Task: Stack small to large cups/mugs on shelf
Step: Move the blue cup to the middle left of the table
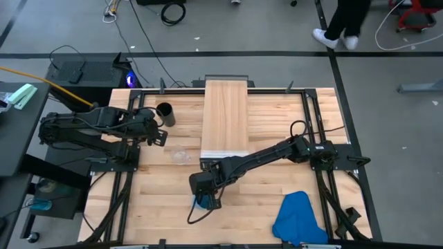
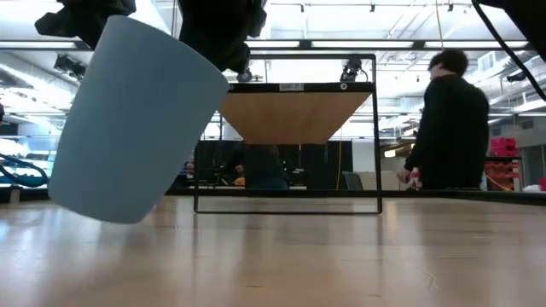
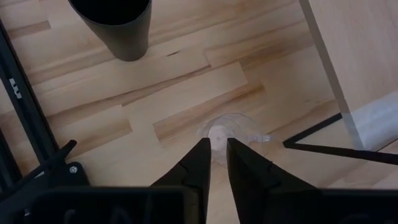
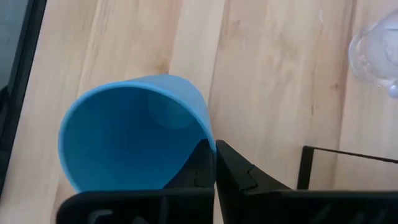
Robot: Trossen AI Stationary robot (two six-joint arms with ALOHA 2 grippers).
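Lifting clear of the slatted tabletop (image 1: 263, 200), I aim for the shelf (image 1: 225, 114) just beyond. My right gripper (image 4: 213, 163) is clenched on the blue cup (image 4: 134, 134) rim, cup tilted off the wood near the shelf's front edge; level it first. The black cup (image 1: 165, 114) stands far left. My left gripper (image 3: 217, 160), slightly parted and empty, hovers above the glass mug (image 3: 231, 132).

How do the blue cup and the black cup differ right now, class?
The blue cup is gripped at its rim by the right gripper and hangs tilted above the table; the black cup stands upright, untouched. The blue cup is bright and tapered; the black cup is dark and straighter-sided. Neither is on the shelf.
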